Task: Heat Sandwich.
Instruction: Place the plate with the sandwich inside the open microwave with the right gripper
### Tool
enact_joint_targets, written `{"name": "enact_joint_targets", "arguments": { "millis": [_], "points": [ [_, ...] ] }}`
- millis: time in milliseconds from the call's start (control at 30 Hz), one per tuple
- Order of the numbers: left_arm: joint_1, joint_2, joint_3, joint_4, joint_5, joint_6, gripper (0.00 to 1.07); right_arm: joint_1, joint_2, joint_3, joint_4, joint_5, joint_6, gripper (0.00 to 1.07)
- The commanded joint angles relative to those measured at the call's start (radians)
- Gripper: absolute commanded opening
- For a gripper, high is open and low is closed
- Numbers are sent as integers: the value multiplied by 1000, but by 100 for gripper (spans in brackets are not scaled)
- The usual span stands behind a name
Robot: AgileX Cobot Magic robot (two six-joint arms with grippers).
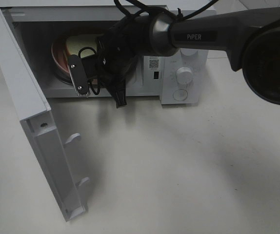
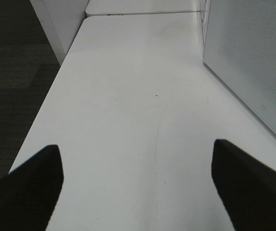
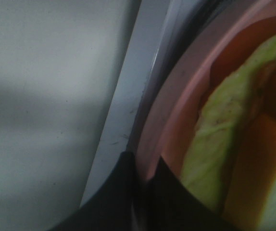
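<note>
Right pincer [image 3: 142,166] clenched on pink plate [image 3: 176,106] rim inside microwave [image 1: 196,63]; sandwich [image 1: 79,45] mostly hidden behind arm [image 1: 203,34]; left pincer [image 2: 135,144] spread wide.

Overhead view evenly lit, soft shadows on table [image 1: 179,170]; right wrist close-up dim, blurred

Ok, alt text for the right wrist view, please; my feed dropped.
The right gripper is shut on the rim of the pink plate, seen very close. The sandwich lies on the plate, its yellowish-green filling showing.
</note>
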Motion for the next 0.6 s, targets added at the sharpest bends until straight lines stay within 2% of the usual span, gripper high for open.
{"name": "enact_joint_targets", "arguments": {
  "millis": [33, 600],
  "points": [
    [0, -21, 1, 2, -17, -8, 78, -6, -11, -14, 1, -34, 0, 0],
    [0, -21, 1, 2, -17, -8, 78, -17, -11, -14, 11, -38, 51, 0]
  ]
}}
